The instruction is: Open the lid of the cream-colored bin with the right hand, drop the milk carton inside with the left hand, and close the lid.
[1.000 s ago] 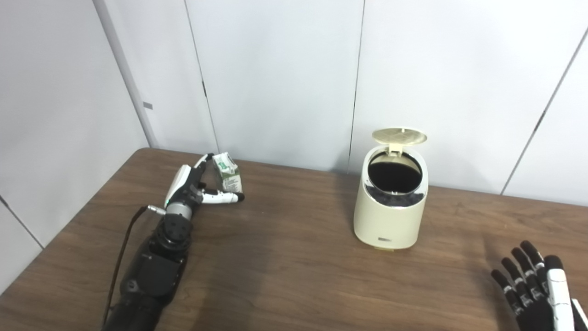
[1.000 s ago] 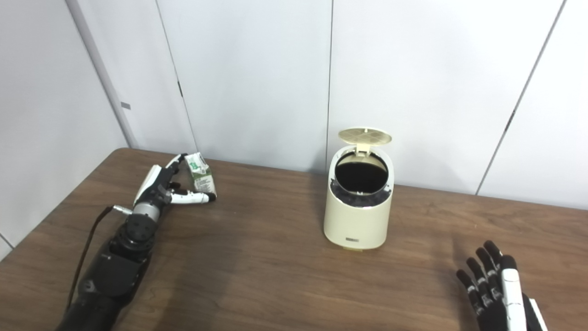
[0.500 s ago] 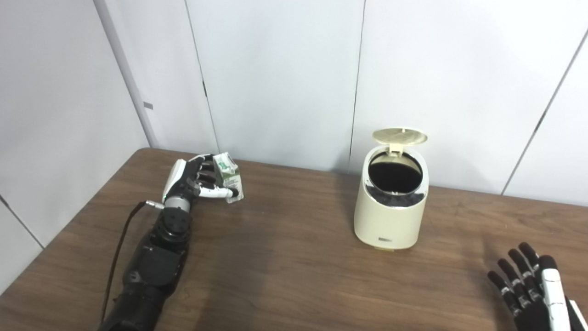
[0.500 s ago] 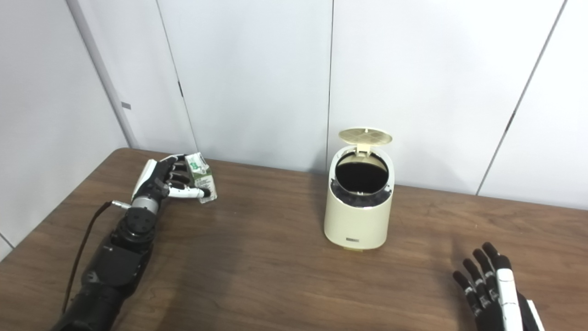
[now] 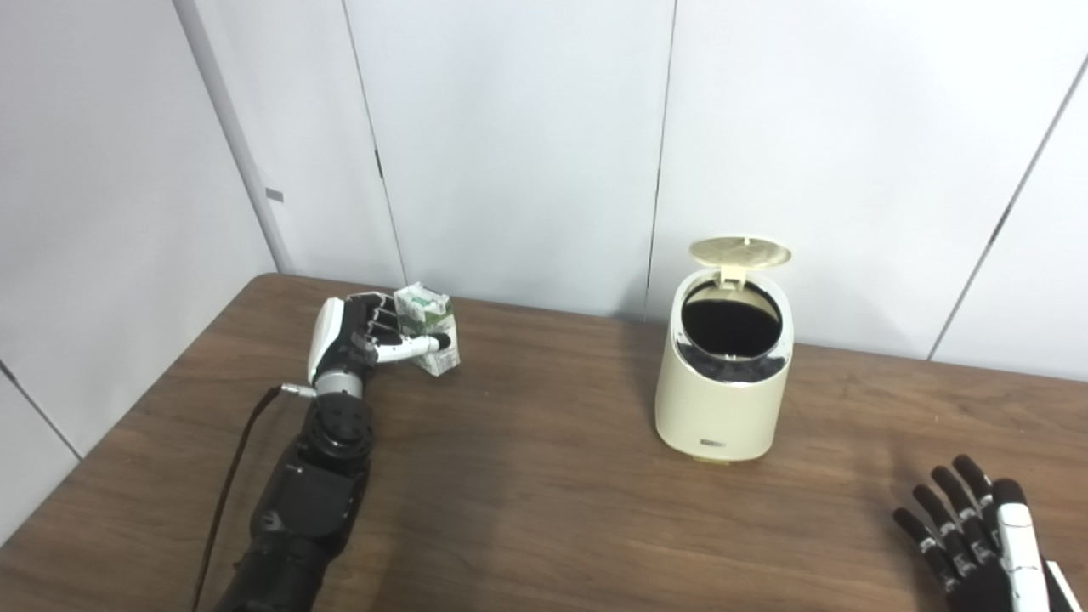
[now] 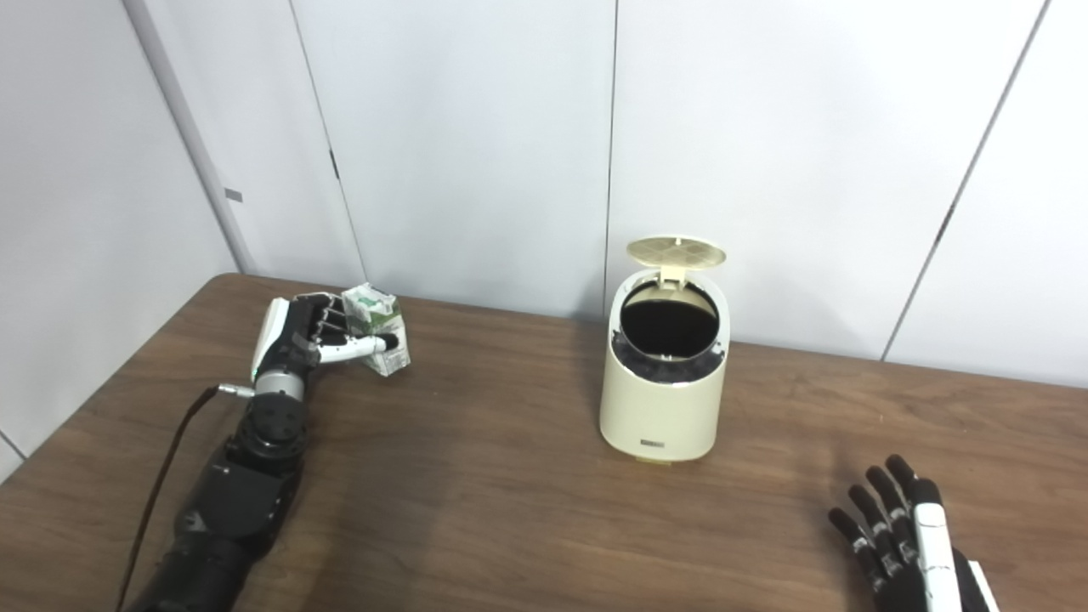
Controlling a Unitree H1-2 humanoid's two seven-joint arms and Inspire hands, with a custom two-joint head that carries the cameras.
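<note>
The left hand (image 5: 353,336) is gripping the milk carton (image 5: 429,327) between curled fingers and thumb, while the right hand (image 5: 977,540) is resting spread, holding nothing.

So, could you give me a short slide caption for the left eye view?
Left hand grips the milk carton on the table; cream bin stands with lid open; right hand rests open.

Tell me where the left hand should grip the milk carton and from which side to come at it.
Grip the milk carton across its flat side panels at mid-body, coming from its left, where the left hand already wraps it. The carton is a small box, tilted, with a folded top that looks a poorer hold; the flat sides likely give the fingers and thumb opposing faces. The bin stands apart to the right, lid up.
</note>
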